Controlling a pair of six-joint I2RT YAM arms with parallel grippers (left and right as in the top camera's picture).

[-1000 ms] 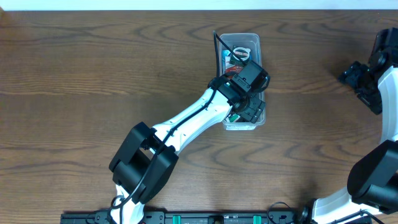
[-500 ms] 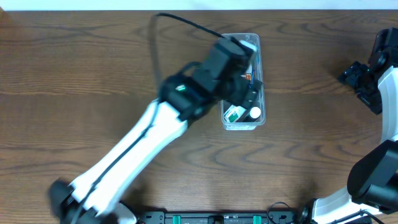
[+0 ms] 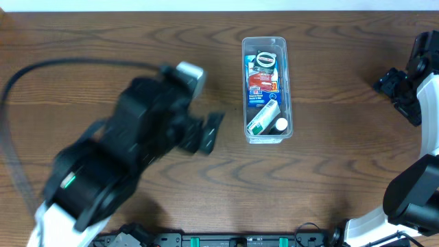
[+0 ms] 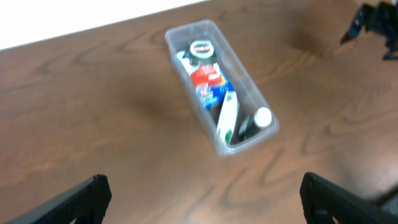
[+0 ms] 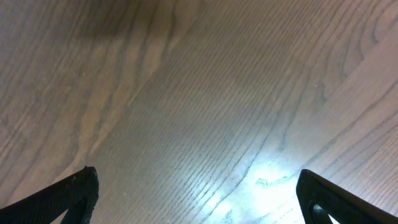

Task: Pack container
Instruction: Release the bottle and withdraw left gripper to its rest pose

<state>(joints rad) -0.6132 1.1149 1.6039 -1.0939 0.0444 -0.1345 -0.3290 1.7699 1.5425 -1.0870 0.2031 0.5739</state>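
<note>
Clear plastic container [image 3: 245, 82] holding a white-and-green tube [image 3: 263, 116] and a red-and-blue packet [image 3: 262, 82] sits on a dark wooden table [image 3: 137, 41]; the left gripper [image 4: 203, 180] hovers apart to its left, the right gripper [image 5: 198, 174] low over the wood at far right, both with jaws spread wide, holding nothing.

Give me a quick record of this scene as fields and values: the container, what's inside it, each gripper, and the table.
container: clear plastic bin, upright, no lid seen
contents: round black-topped item, red and blue packet, white and green tube, small white-capped item
left gripper: open, empty, left of the container in the overhead view, blurred there
right gripper: open, empty, over bare wood at the right side
table: dark wood grain
</note>
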